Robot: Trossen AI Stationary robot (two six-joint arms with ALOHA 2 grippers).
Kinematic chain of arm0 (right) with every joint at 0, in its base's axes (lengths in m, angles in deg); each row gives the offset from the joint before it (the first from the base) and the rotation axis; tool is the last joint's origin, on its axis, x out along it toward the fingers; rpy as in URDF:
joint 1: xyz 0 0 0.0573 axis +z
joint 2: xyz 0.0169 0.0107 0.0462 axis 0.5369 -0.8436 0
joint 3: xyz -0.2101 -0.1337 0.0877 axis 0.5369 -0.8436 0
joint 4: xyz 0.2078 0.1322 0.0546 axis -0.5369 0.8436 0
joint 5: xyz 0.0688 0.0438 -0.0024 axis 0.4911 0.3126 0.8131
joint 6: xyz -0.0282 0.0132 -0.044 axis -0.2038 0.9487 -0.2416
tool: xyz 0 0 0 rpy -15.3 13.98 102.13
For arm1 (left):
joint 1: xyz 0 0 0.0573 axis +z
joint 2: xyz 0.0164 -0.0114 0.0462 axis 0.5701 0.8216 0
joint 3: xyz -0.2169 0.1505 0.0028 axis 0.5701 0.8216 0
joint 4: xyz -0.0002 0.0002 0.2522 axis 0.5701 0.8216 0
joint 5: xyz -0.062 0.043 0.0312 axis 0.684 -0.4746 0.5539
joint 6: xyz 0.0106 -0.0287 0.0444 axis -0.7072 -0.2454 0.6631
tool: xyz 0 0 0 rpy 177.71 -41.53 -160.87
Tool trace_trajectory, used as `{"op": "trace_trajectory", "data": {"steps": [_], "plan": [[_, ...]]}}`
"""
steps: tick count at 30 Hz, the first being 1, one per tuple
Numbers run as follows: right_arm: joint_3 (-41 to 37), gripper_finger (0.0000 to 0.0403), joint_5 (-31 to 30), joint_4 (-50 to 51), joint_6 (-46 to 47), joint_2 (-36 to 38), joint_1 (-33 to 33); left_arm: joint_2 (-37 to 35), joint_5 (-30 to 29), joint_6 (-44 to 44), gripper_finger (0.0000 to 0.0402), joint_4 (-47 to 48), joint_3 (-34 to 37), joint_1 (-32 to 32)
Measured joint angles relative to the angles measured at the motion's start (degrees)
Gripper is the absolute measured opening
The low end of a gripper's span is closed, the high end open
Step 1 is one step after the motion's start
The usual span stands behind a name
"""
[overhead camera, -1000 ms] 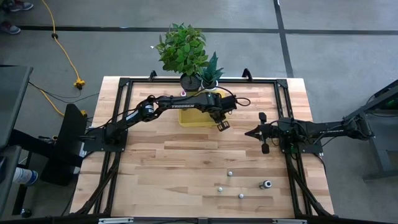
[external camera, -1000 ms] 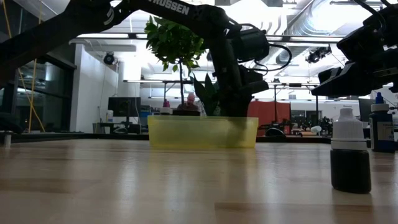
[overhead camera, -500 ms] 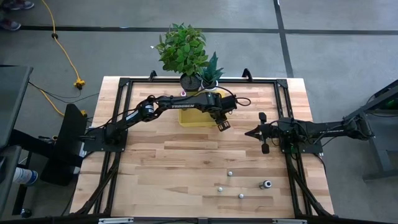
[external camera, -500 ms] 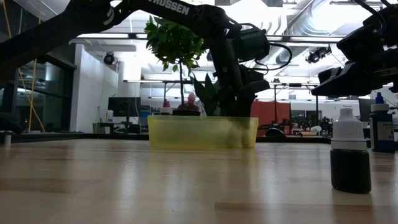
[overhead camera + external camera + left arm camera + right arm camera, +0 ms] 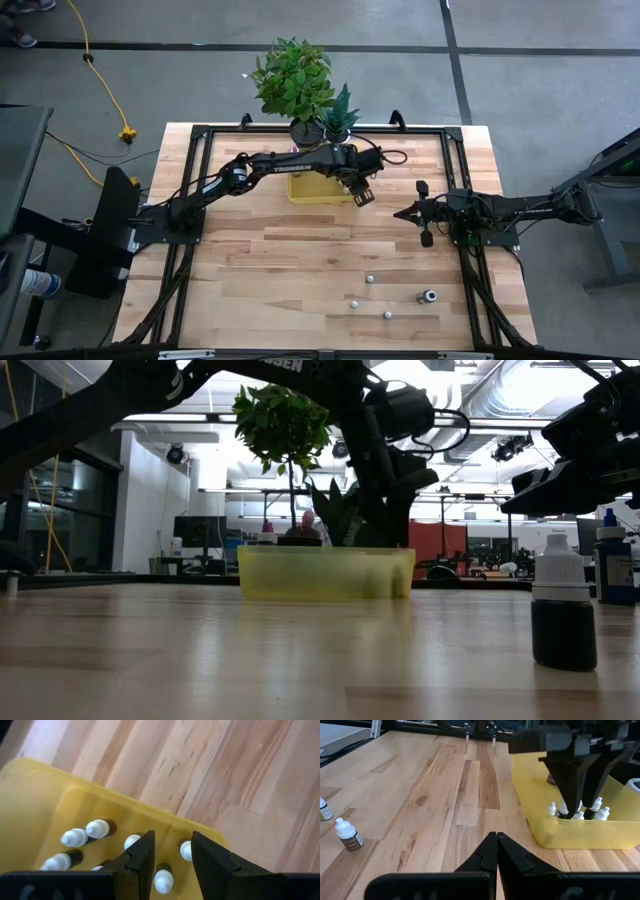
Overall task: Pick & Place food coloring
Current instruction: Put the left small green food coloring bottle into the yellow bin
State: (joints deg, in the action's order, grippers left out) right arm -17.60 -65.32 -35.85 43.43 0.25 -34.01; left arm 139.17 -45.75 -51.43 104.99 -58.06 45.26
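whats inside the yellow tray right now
Several small food coloring bottles with whitish caps stand inside the yellow tray. The left gripper hangs open above them and holds nothing. Its fingers and wrist cover part of the tray, so the bottles cannot be fully counted.

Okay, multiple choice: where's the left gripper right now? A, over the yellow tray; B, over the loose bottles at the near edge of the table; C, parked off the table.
A: the left gripper hangs over the right end of the yellow tray, its jaws open above capped bottles in the tray.
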Motion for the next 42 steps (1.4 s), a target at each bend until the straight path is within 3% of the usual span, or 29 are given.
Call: {"op": "trace_trajectory", "data": {"steps": [24, 34, 42], "plan": [[0.00, 0.0000, 0.00, 0.00, -0.01, 0.02, 0.01, -9.43, 3.53, 2.65, 0.0120, 1.26, -0.02, -2.86], [0.00, 0.0000, 0.00, 0.00, -0.01, 0.04, 0.02, -11.93, 14.58, 6.20, 0.0120, 5.47, -0.02, -5.59], [0.00, 0.0000, 0.01, -0.03, 0.01, 0.04, 0.01, -15.64, 13.93, 12.65, 0.0120, 12.42, 0.00, -8.98]]}}
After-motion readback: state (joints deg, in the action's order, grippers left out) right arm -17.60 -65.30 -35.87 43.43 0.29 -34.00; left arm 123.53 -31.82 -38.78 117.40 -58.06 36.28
